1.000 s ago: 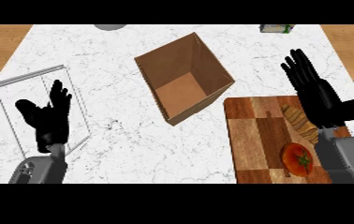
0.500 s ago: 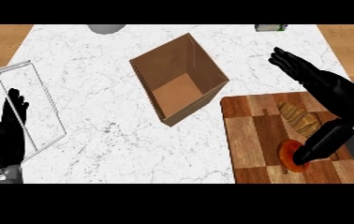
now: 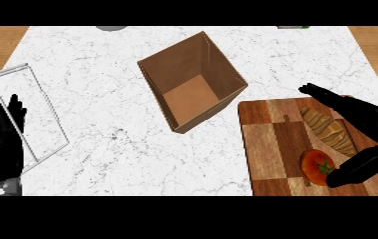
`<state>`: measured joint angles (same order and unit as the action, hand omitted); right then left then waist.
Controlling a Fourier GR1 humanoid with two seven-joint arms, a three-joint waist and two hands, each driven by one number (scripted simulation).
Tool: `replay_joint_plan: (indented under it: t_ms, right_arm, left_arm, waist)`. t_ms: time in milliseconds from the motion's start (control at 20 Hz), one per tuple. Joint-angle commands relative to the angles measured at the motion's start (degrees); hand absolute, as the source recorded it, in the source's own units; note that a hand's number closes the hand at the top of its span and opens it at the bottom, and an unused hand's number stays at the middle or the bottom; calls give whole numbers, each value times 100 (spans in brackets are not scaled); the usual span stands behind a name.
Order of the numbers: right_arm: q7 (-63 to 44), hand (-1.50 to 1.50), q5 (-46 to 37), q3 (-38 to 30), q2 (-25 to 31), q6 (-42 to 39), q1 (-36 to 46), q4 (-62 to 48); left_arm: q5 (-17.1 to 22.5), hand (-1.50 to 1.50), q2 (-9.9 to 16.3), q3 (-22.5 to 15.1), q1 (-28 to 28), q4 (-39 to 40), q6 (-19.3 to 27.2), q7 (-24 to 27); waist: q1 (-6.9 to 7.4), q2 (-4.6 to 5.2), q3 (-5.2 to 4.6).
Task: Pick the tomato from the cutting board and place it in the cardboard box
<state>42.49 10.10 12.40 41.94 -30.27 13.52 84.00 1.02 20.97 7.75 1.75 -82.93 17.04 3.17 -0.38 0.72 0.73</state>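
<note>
You are looking steeply down at a white marble counter (image 3: 111, 148) with wooden edges showing at its far corners. Near the middle sits the cardboard box (image 3: 193, 80) — open at the top, turned at an angle, its brown floor visible and nothing inside it.

At the lower right lies a wooden cutting board (image 3: 277, 148) of light and dark blocks. The tomato (image 3: 316, 165) rests on the board near the middle of its width — red, with a small green stem on top. Just beyond it, farther from you, lies a loaf of bread (image 3: 328, 129), long and tan, set at a slant.

Your right hand (image 3: 353, 170) comes in from the right edge over the board. Its thumb touches the tomato's right side, while the fingers (image 3: 332, 99) stretch out straight above the bread, well apart from the tomato. The hand is spread and has not closed round anything; the tomato sits on the board.

Your left hand (image 3: 11, 143) shows at the left edge, fingers straight and pointing up, at rest, holding nothing. It is partly behind a clear box with thin edges that lies by the counter's left side.

At the far edge, a grey object (image 3: 111, 28) and a green object (image 3: 294, 27) are mostly cut off, too little to tell what they are.
</note>
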Motion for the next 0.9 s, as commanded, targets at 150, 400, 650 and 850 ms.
replay_joint_plan:
  t_ms: [150,400,650,850]
  right_arm:
    - [1794,-150,-1573,77,870,254,415,-216]
    - [2381,-150,-2690,719,1395,976,334,-165]
    - [2312,-150,-3817,1243,1761,1760,371,-326]
    - [2481,-150,-4077,1454,1670,1958,498,-640]
  left_arm:
    - [-466,0,478,-459,-171,166,-375,-358]
    - [-500,0,648,-434,-369,308,-417,-588]
    - [-604,0,412,-539,-123,417,-372,-268]
    - [-556,0,576,-469,-443,436,-470,-597]
  waist:
    - [77,66,-6]
    - [36,48,-32]
    - [103,3,-57]
    - [83,-16,-60]
